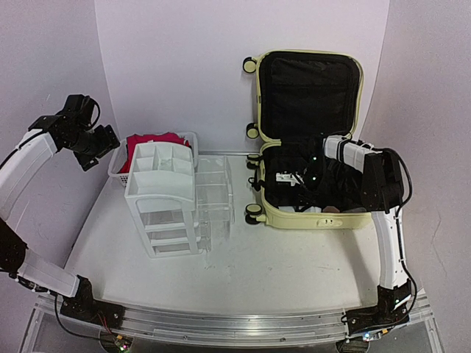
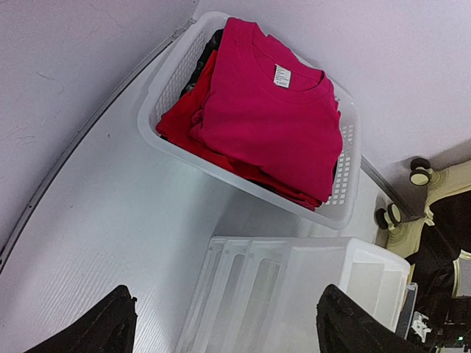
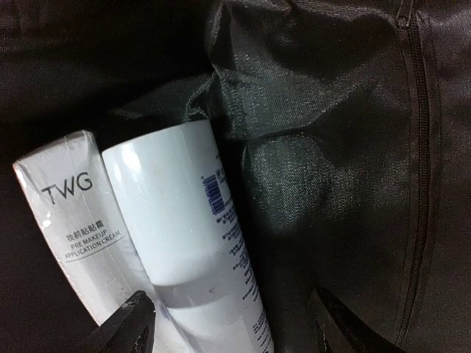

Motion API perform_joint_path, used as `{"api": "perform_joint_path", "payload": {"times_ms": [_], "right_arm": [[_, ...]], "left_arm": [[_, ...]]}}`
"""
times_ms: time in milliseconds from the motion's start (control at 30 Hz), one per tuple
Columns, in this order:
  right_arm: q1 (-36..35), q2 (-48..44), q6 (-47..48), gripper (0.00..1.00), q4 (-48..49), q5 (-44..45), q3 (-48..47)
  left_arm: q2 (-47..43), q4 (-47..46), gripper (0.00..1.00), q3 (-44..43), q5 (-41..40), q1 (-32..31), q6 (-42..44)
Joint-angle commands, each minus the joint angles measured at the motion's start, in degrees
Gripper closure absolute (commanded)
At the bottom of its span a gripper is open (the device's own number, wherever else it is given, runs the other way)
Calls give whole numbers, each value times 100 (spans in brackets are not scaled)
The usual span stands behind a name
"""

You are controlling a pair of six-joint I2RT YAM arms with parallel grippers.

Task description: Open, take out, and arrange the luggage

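The pale yellow luggage lies open at the right, its lid standing upright and its black lining showing. My right gripper reaches down into the lower half. In the right wrist view it is open, with a white bottle lying between its fingers and a white TWG cream box just left of the bottle. My left gripper hovers open and empty left of the basket; it also shows in the left wrist view.
A white mesh basket holds folded pink and red shirts; it also shows at the back left in the top view. A white drawer organiser stands mid-table, with clear drawers beside it. Suitcase wheels face the organiser.
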State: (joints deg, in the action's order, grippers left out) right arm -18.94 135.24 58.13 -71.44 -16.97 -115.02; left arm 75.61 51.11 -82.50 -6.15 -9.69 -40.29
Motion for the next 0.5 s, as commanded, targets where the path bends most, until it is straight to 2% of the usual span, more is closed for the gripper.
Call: {"api": "perform_joint_path", "payload": {"times_ms": [0,100,233,367,467], "right_arm": [[-195,131,196,29,617,305,490],[-245,58,206,33,778,408,551],[-317,-9,326,32,1034,514,688],[-382,-122,640,31,1732,945,1416],[-399,-331,662,36,2056,1105,1588]], "left_arm": [[-100,-22,15,-328,-29,11,302],[-123,-40,15,-311,52,18,390],[-247,-213,14,-200,-61,17,383],[-375,-443,14,-58,-235,12,507],[-472,-505,14,-2,-202,15,390]]}}
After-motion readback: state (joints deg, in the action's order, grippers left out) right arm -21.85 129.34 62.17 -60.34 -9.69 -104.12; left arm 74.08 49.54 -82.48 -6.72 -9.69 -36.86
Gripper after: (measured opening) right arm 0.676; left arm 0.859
